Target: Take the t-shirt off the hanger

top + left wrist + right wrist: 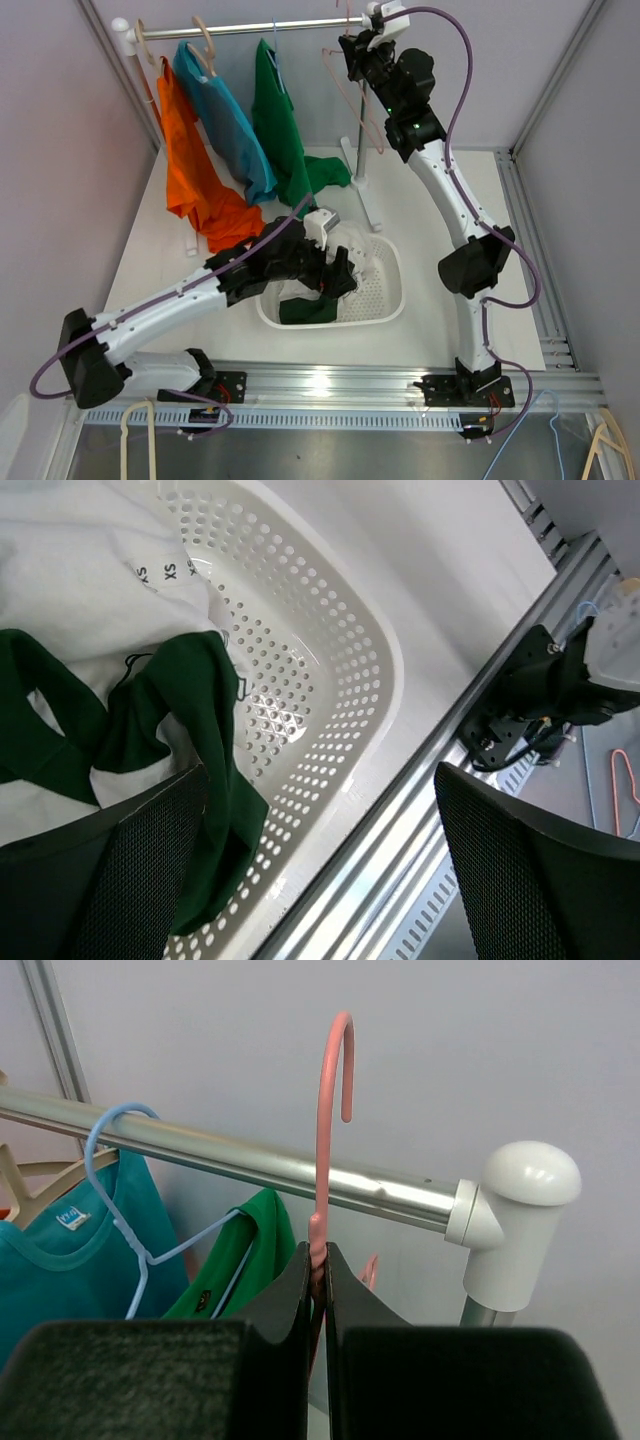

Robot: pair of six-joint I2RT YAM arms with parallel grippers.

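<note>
Nearest you, the left gripper (pixel 338 275) hangs over the basket (pixel 340 630) with its jaws spread wide and nothing between them. Directly beneath lies the dark green t-shirt (pixel 190 730), crumpled against the basket's near wall and draped over a white garment (pixel 70 570) bearing XS size tags. The t-shirt is already off its hanger.

Expect it to handle as light, limp cotton: it will not hold a shape, it will fold and trail, and it can snag on the basket's perforated rim. If you must take it again, pinch a raised fold or the neckband, not a flat layer, or you may lift the white garment too.

Farther back, the right gripper (pixel 318 1260) is clamped on the neck of the bare pink hanger (pixel 322 1130), its hook just in front of the rod (pixel 250 1165). Along that rod, the orange (pixel 190 170), teal (pixel 225 120) and green (pixel 280 130) shirts hang clear of both arms.
</note>
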